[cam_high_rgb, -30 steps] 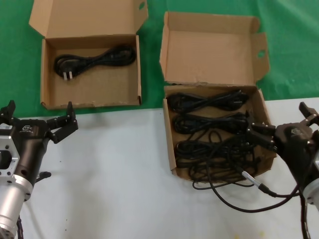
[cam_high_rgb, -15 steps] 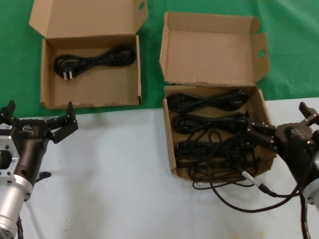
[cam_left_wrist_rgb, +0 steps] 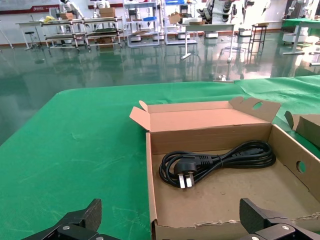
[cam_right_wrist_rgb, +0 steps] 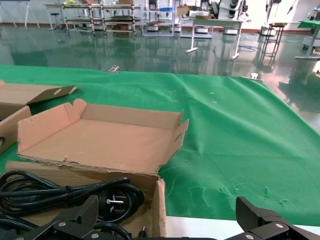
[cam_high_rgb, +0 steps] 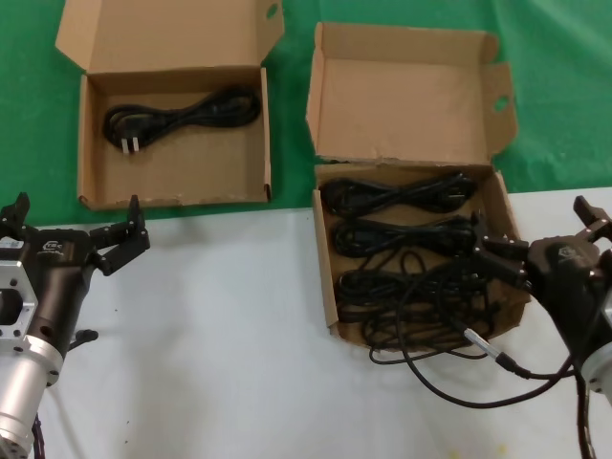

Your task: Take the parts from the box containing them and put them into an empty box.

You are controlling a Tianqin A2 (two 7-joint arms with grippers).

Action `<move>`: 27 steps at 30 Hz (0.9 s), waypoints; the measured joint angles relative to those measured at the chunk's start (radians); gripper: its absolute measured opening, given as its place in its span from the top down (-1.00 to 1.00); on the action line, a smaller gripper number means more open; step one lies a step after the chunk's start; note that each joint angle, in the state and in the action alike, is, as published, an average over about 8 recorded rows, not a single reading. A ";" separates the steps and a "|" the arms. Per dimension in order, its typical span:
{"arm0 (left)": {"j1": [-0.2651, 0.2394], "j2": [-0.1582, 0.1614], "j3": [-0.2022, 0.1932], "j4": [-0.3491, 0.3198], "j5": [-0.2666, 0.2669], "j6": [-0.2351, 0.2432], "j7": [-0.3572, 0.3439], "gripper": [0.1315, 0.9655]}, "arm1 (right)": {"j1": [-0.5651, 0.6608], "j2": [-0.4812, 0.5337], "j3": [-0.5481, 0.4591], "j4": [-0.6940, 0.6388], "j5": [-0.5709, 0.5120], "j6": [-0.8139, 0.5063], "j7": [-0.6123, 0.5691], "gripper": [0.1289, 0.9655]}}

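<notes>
The winged-lid box [cam_high_rgb: 326, 277] stands at mid-right and holds several black power cords [cam_high_rgb: 397, 196]. One cord [cam_high_rgb: 449, 382] trails out over its front edge onto the white table. The flat-lid box [cam_high_rgb: 182, 163] at the back left holds one cord [cam_high_rgb: 182, 113]. My right gripper [cam_high_rgb: 543, 234] is open at the winged box's right wall, one finger over the cords, holding nothing. My left gripper [cam_high_rgb: 76, 222] is open and empty just in front of the flat-lid box. The left wrist view shows that box [cam_left_wrist_rgb: 150, 170] and its cord [cam_left_wrist_rgb: 215, 161] beyond my left gripper [cam_left_wrist_rgb: 170, 220]. The right wrist view shows my right gripper [cam_right_wrist_rgb: 166, 215] and cords [cam_right_wrist_rgb: 65, 192].
The winged-lid box straddles the edge between the green cloth [cam_high_rgb: 29, 115] at the back and the white tabletop [cam_high_rgb: 220, 325] in front. The winged lid [cam_right_wrist_rgb: 100, 140] stands open behind its box. The box's side wall [cam_right_wrist_rgb: 159, 210] lies between my right gripper's fingers.
</notes>
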State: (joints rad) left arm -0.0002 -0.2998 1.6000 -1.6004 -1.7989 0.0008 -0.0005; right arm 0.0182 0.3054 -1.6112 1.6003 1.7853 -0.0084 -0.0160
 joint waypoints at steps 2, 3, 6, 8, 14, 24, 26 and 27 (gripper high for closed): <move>0.000 0.000 0.000 0.000 0.000 0.000 0.000 -1.00 | 0.000 0.000 0.000 0.000 0.000 0.000 0.000 -1.00; 0.000 0.000 0.000 0.000 0.000 0.000 0.000 -1.00 | 0.000 0.000 0.000 0.000 0.000 0.000 0.000 -1.00; 0.000 0.000 0.000 0.000 0.000 0.000 0.000 -1.00 | 0.000 0.000 0.000 0.000 0.000 0.000 0.000 -1.00; 0.000 0.000 0.000 0.000 0.000 0.000 0.000 -1.00 | 0.000 0.000 0.000 0.000 0.000 0.000 0.000 -1.00; 0.000 0.000 0.000 0.000 0.000 0.000 0.000 -1.00 | 0.000 0.000 0.000 0.000 0.000 0.000 0.000 -1.00; 0.000 0.000 0.000 0.000 0.000 0.000 0.000 -1.00 | 0.000 0.000 0.000 0.000 0.000 0.000 0.000 -1.00; 0.000 0.000 0.000 0.000 0.000 0.000 0.000 -1.00 | 0.000 0.000 0.000 0.000 0.000 0.000 0.000 -1.00; 0.000 0.000 0.000 0.000 0.000 0.000 0.000 -1.00 | 0.000 0.000 0.000 0.000 0.000 0.000 0.000 -1.00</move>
State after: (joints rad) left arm -0.0002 -0.2998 1.6000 -1.6004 -1.7989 0.0008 -0.0005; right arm 0.0182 0.3054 -1.6112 1.6003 1.7853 -0.0084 -0.0160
